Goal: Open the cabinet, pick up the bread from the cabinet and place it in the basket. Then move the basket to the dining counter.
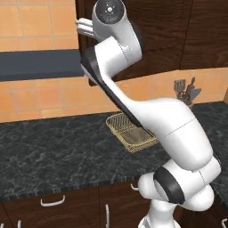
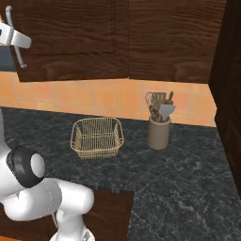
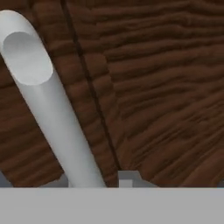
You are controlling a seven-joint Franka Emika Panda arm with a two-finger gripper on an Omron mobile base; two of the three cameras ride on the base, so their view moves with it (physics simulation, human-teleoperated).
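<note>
Gripper (image 3: 101,183) clamped on cabinet (image 3: 157,87) handle (image 3: 52,118) (smooth silver cylindrical bar); dark wood-grain door directly behind.

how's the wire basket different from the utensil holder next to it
The basket is open golden wire mesh you can see through; the utensil holder is a solid tan cylinder. The basket is wide, shallow and square with flared sides; the holder is narrow and tall. The basket is empty; the holder is stuffed with utensils. Both stand upright on the black marbled counter, apart from each other.

The arm (image 1: 133,111) hides part of the basket (image 1: 127,131).
</note>
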